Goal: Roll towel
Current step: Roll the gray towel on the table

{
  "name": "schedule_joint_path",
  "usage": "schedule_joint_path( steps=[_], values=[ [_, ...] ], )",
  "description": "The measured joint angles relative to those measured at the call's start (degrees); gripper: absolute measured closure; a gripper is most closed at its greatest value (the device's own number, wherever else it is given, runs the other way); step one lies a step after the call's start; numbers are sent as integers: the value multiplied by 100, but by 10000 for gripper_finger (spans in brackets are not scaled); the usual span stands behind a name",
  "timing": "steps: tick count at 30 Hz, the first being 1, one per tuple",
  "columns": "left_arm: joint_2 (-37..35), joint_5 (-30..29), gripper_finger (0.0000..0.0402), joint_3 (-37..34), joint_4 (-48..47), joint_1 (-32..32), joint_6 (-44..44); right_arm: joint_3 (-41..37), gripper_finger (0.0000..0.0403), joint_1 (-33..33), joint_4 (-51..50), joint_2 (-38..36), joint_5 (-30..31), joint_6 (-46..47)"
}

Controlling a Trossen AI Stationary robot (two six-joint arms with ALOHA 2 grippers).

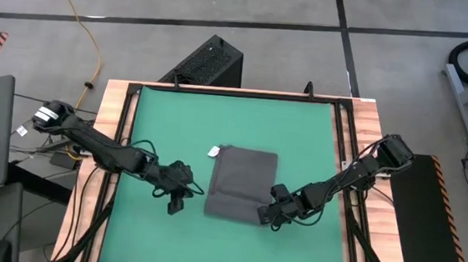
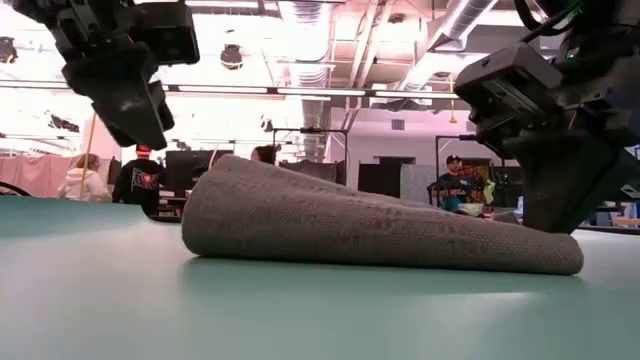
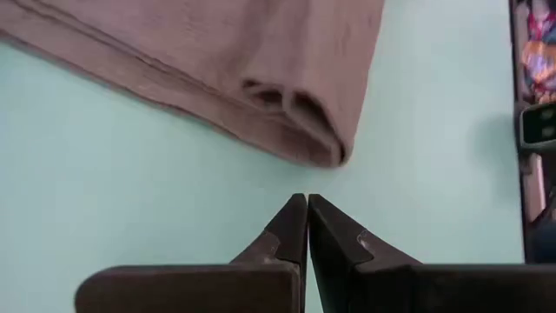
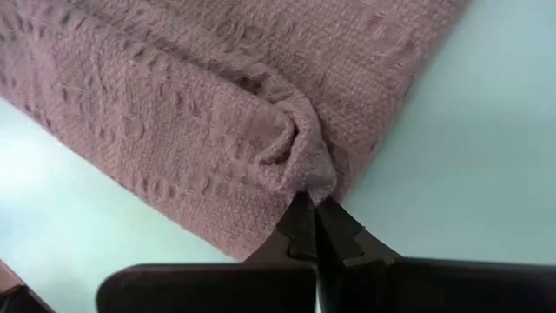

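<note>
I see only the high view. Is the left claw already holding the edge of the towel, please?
Observer: No. In the left wrist view the left claw is shut and empty, with bare green mat between its tips and the towel.
Operator: And the right claw?
Observer: The right claw is shut, with its tips against the towel's rolled corner. I cannot tell whether any cloth is pinched.
Operator: Is the roll even?
Observer: No. The low view shows it thick at one end and thin at the other.
</note>
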Motion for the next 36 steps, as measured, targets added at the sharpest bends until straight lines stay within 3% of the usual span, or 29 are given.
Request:
schedule_joint_path(
  steps=[7,13,19,36],
  values=[
    [98,-743,401,6,2038,-317,1714,0,397,-24,6,1,-28,-108],
    [724,-782,401,6,2556,-311,2375,0,397,-68,11,1,-80,-240],
    [1519,-768,401,6,3527,-298,2436,2,397,-81,-17,-1,-82,-282],
    [2914,-782,401,4,3754,-243,1655,7,397,-52,-25,1,-80,-435]
  ],
)
